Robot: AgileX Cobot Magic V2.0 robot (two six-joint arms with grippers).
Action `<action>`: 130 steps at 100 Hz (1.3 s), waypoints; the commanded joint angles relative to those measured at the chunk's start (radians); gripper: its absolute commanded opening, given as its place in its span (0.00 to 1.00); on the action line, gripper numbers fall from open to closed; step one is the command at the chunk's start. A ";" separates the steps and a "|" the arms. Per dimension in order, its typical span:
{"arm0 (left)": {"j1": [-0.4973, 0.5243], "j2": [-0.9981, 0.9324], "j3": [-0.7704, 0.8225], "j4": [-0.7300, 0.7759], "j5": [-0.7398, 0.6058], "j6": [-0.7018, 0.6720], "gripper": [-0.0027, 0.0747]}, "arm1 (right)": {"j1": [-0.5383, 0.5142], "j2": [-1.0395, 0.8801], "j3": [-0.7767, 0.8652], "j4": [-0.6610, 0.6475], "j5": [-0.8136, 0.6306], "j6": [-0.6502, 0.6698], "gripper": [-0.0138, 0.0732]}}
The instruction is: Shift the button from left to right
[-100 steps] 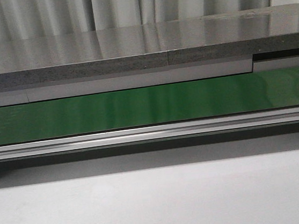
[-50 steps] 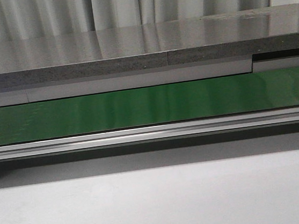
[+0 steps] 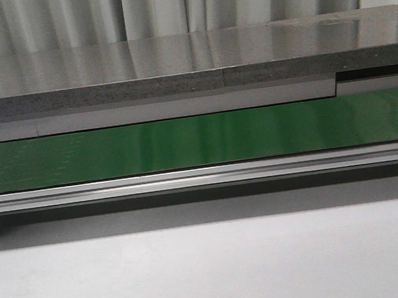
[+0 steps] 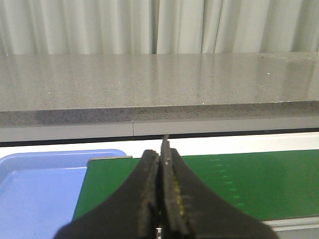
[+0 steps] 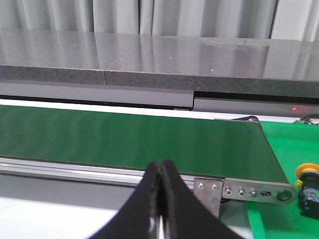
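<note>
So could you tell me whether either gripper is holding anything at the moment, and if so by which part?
Nothing is held. The left gripper and right gripper are both shut with nothing between the fingers. The button sits apart, beyond the conveyor's end.

Left gripper [image 4: 161, 199] and right gripper [image 5: 160, 199] both appear pressed closed, holding nothing.

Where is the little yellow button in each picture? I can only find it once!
Front view: the button is not in it.
Left wrist view: not in it either.
Right wrist view: the button sits at the far right edge, on the green surface past the belt's end.
Shared landmark: the green conveyor belt shows in all three.
</note>
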 commanded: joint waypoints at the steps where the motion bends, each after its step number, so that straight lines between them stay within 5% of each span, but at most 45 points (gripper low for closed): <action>1: -0.007 0.010 -0.026 -0.009 -0.080 -0.003 0.01 | 0.003 -0.014 -0.013 -0.008 -0.094 0.002 0.08; 109: -0.007 0.010 -0.026 -0.009 -0.080 -0.003 0.01 | 0.003 -0.014 -0.013 -0.008 -0.092 0.002 0.08; 130: -0.007 0.008 0.000 0.044 -0.185 -0.023 0.01 | 0.003 -0.014 -0.013 -0.008 -0.092 0.002 0.08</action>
